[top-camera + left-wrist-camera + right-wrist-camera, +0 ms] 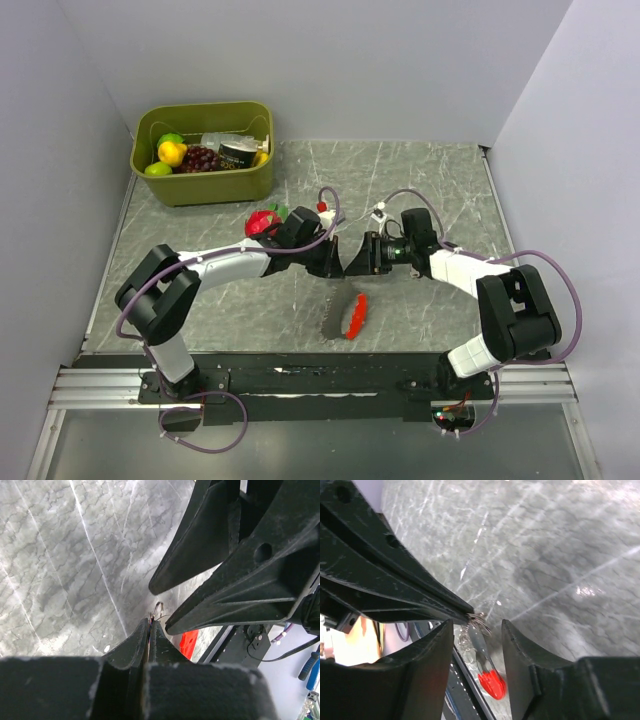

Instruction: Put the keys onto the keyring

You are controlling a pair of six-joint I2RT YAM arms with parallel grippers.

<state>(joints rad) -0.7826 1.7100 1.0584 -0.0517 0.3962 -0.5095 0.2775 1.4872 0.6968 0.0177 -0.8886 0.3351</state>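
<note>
My left gripper is shut on the keyring's silvery ring, seen pinched at its fingertips in the left wrist view. The ring hangs above the table with a silvery chain, a grey metal shaft and the red fob below it. The fob also shows in the top view and the left wrist view. My right gripper is open, tip to tip with the left one. Its fingers flank the hanging ring without touching it. No separate key is clear; a dark grey shape lies beside the fob.
A red strawberry toy lies just behind the left wrist. A green bin with toy fruit and a jar stands at the back left. A small red and white item sits behind the grippers. A black rail runs along the near edge.
</note>
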